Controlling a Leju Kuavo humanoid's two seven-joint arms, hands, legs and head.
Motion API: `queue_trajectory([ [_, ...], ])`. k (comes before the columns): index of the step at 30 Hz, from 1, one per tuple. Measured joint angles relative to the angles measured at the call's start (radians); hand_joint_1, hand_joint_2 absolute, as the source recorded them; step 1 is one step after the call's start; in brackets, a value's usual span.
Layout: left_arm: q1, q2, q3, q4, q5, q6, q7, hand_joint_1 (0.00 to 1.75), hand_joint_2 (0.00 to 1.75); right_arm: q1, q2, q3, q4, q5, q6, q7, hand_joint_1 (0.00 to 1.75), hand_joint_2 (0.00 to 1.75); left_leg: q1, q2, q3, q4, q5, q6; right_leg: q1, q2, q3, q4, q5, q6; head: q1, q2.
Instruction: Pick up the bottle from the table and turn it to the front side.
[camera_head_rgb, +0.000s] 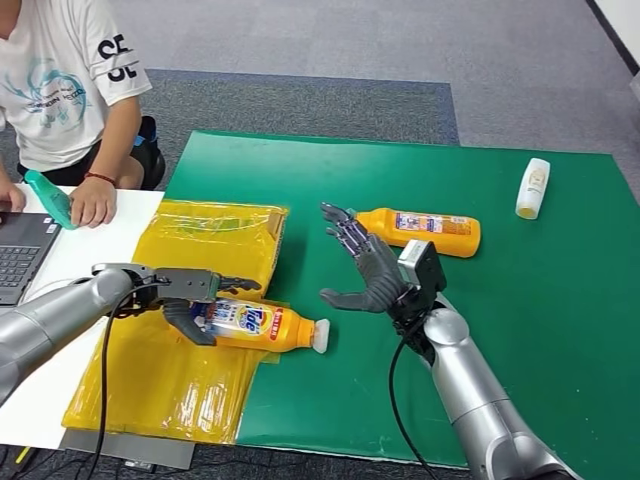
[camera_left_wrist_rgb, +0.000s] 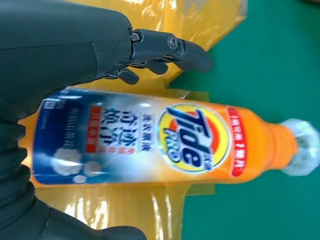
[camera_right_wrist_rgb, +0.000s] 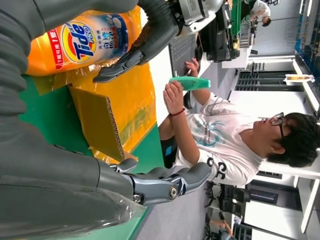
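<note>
An orange Tide bottle (camera_head_rgb: 256, 325) lies on its side on a yellow plastic sheet (camera_head_rgb: 189, 390), label up and white cap pointing right. My left hand (camera_head_rgb: 189, 300) straddles its base end, with the fingers (camera_left_wrist_rgb: 170, 47) stretched past one side and the thumb on the other. In the left wrist view, yellow sheet shows between them and the bottle (camera_left_wrist_rgb: 151, 142). My right hand (camera_head_rgb: 366, 270) hovers open over the green mat (camera_head_rgb: 528, 330), right of the cap, palm toward the bottle (camera_right_wrist_rgb: 86, 37).
A second orange bottle (camera_head_rgb: 419, 232) lies just beyond my right hand, and a small white bottle (camera_head_rgb: 532, 188) lies far right. At the upper left a person (camera_head_rgb: 68, 90) sits holding a green bottle (camera_head_rgb: 49, 198) beside a laptop (camera_head_rgb: 19, 255).
</note>
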Motion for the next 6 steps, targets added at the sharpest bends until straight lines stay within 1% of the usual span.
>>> queue_trajectory([
  [2,0.023,0.0,0.019,-0.023,-0.025,0.055,-0.014,0.0,1.75,0.004,0.0,0.0,0.0,0.0,-0.008,0.0,0.0,1.75,0.0,0.0,0.0,0.0,0.0,0.0,0.0,0.0,0.0,0.0,0.0,0.0,0.0,0.0],
  [5,0.101,-0.014,0.094,-0.074,-0.088,0.193,-0.06,0.0,1.75,0.021,-0.001,-0.001,-0.003,0.0,-0.021,0.001,0.0,1.75,0.0,0.0,0.0,0.0,0.0,0.0,0.0,0.0,-0.001,0.0,0.0,0.0,0.0,0.0],
  [6,0.116,-0.018,0.11,-0.083,-0.097,0.214,-0.069,0.0,1.75,0.025,-0.001,-0.001,-0.004,0.0,-0.022,0.001,0.0,1.75,0.0,0.0,0.0,0.0,0.0,0.0,0.0,0.0,-0.001,0.0,0.0,0.0,0.0,0.0],
])
